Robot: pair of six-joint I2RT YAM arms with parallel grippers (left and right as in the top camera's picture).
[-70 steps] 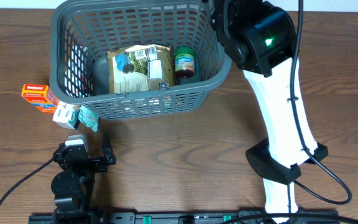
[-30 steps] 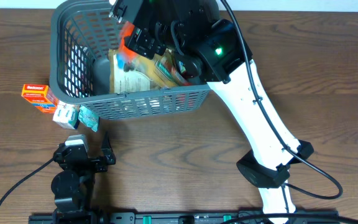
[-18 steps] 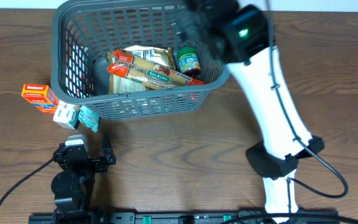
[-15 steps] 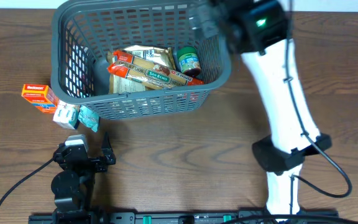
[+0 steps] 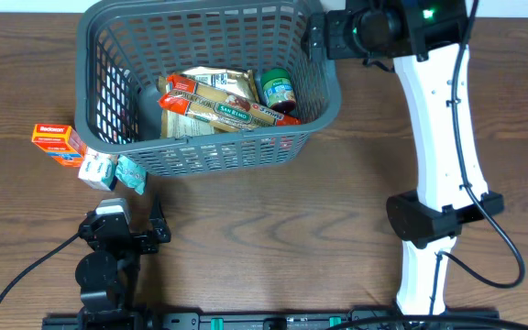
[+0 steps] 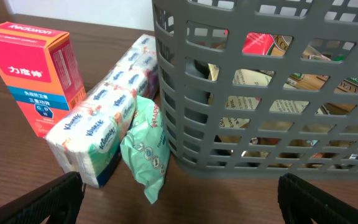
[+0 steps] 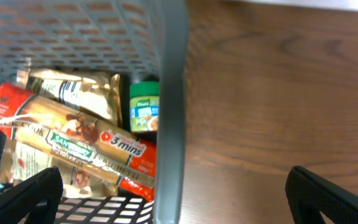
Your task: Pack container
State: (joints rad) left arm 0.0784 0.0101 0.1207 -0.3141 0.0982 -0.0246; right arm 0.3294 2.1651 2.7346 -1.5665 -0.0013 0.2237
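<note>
The container (image 5: 209,158), a large dark grey lattice basket, stands at the back of the table. Inside lie a red spaghetti packet (image 5: 223,108) across a beige pouch (image 5: 200,87), with a green-lidded jar (image 5: 276,90) beside them. My right gripper (image 5: 324,32) hovers open and empty over the container's right rim (image 7: 169,93). In its wrist view the spaghetti packet (image 7: 79,140) and the jar (image 7: 144,112) lie below to the left. My left gripper (image 5: 125,218) rests open and empty near the front left, facing the container wall (image 6: 260,93).
Outside the container's left front corner sit an orange box (image 5: 55,142), a tissue pack (image 5: 96,170) and a mint-green packet (image 5: 132,174). The left wrist view shows the box (image 6: 36,74), tissue pack (image 6: 107,121) and mint packet (image 6: 145,152) close ahead. Bare wood lies right of the container.
The right gripper carried the spaghetti packet over the container, let it go onto the pouch, then swung right to the container's right rim. The left arm has not moved.
</note>
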